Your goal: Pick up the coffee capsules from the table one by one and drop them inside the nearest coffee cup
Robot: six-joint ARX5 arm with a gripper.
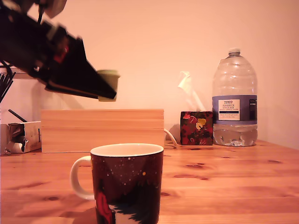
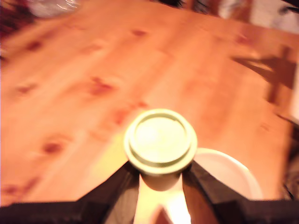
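In the exterior view, the arm is blurring at the upper left and running off the frame, its dark end effector (image 1: 106, 86) gripping a pale green coffee capsule (image 1: 109, 78) well above the surface (image 1: 224, 182), higher than the coffee cup (image 1: 126, 184) and toward the exterior view's left of its mouth. The cup's base is being cut off by the frame's lower edge; white speckles and part of a red figure are showing on its dark side, the handle pointing to the exterior view's left. Behind are sitting a pale wooden block (image 1: 103, 130), a tissue box (image 1: 196, 127) and a water bottle (image 1: 234, 100). In the wrist view, everything is blurring; the capsule (image 2: 160, 140) is showing its round rimmed face between the two dark fingers (image 2: 121, 186), with the cup's white rim (image 2: 229, 170) peeking out partly hidden beside it.
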